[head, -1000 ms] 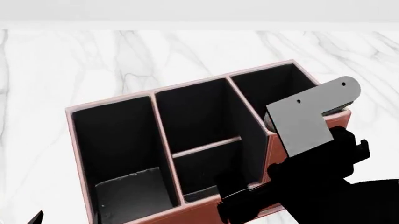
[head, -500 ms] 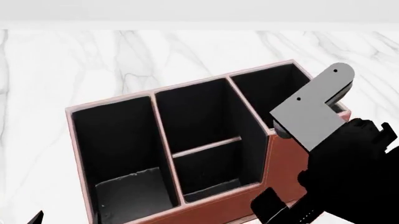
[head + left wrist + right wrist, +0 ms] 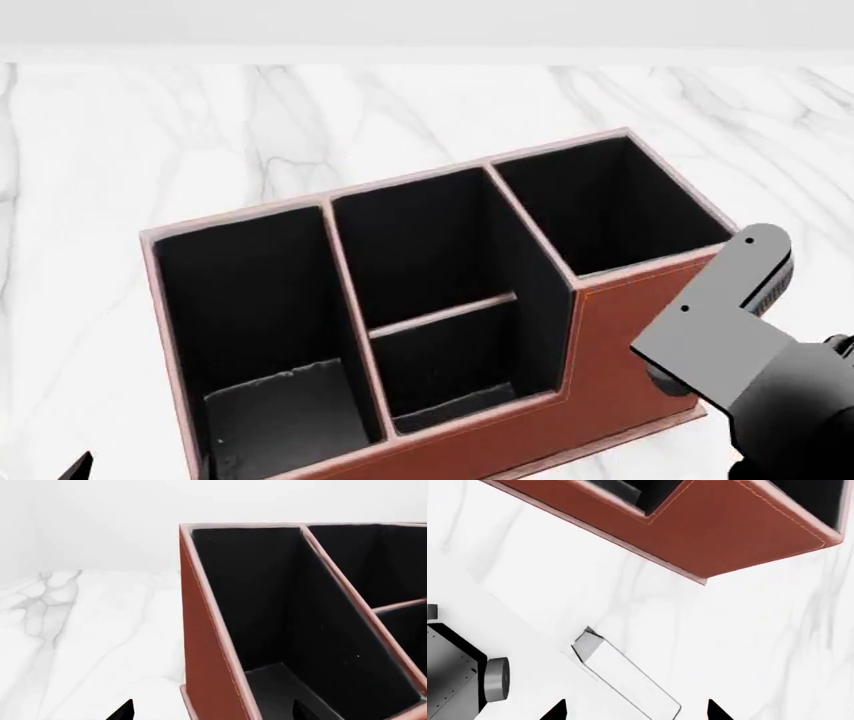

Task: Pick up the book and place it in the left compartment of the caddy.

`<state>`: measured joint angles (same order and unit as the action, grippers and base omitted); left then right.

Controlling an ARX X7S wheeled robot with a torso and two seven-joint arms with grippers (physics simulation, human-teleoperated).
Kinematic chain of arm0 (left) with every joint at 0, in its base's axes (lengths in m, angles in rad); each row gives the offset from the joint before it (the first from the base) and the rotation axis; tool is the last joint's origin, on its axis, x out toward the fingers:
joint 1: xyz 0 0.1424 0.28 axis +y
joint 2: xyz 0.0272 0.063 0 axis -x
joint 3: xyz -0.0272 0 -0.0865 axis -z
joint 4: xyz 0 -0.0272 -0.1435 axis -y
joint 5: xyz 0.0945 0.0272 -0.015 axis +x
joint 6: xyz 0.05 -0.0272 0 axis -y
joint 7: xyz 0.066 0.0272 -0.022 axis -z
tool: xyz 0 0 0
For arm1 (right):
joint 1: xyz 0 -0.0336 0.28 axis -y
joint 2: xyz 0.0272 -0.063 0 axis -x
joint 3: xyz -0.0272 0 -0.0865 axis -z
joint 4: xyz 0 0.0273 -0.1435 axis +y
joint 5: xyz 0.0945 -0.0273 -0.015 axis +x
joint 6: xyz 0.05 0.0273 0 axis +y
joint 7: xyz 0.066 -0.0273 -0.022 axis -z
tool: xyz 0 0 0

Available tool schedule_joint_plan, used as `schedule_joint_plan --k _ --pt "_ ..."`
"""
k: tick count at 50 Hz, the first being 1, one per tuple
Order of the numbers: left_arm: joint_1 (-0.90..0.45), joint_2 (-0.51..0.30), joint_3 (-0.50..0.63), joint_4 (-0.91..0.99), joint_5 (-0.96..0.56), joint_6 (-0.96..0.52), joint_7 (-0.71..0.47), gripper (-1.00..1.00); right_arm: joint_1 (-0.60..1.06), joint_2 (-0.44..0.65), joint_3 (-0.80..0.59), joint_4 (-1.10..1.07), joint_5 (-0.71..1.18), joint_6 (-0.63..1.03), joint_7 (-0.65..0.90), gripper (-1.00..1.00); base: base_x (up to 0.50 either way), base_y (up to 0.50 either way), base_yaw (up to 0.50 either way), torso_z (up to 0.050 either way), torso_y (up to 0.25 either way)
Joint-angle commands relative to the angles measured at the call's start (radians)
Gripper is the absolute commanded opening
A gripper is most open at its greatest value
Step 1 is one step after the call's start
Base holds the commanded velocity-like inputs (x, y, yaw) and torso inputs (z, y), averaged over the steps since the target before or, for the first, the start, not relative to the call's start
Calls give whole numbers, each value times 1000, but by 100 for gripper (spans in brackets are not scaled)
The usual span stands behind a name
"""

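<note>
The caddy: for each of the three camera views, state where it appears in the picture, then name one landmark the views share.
Head view: the caddy fills the middle of the picture, open bays facing up, on the marble table.
Left wrist view: its brown outer wall and black-lined bays fill the right half.
Right wrist view: its brown front wall shows, with slivers of the black-lined bays above it, along the top edge.
Shared landmark: the step in the caddy's front rim appears in the head and right wrist views.
</note>
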<state>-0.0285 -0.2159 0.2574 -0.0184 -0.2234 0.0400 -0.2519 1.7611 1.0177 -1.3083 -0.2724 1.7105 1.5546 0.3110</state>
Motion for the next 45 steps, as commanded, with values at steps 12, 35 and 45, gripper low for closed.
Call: schedule_joint_plan --k 12,35,45 --pt "4 11 -13 6 11 0 14 100 112 1 -172 -14 -90 -24 -69 100 0 0 0 0 0" --pt "-2 4 -4 0 2 5 6 100 129 -37 -255 -60 -228 -72 -194 100 0 0 0 0 0" --pt "-3 1 0 0 -1 6 3 100 52 -40 -294 -41 -286 -147 -211 100 0 0 0 0 0"
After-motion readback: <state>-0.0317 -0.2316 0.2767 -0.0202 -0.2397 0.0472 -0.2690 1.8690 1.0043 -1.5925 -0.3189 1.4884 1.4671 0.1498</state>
